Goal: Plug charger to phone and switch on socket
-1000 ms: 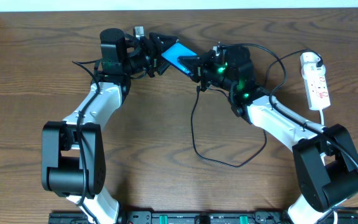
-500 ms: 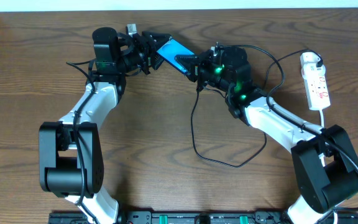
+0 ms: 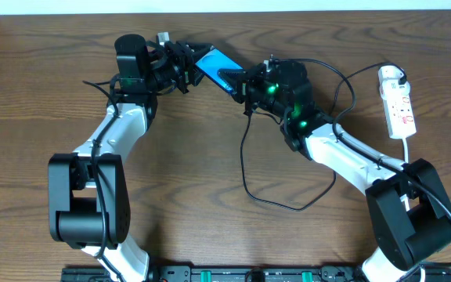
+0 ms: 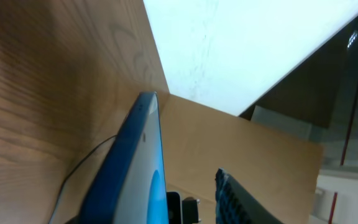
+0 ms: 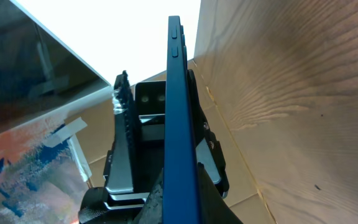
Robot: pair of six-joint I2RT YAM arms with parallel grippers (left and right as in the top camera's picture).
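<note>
Phone [image 3: 216, 64] held tilted above the table [image 3: 37, 117] at far centre, between both grippers.
Right gripper [image 3: 241, 81] is clamped on the phone's right end. Left gripper [image 3: 193, 64] straddles the left end with jaws parted, its visible finger [image 4: 232, 196] clear of the screen. The charger [image 3: 243, 164] cable starts just beside the right gripper and loops over the near table; whether its tip sits in the phone cannot be told. Socket [image 3: 402, 106] lies at far right, well apart from the phone.
</note>
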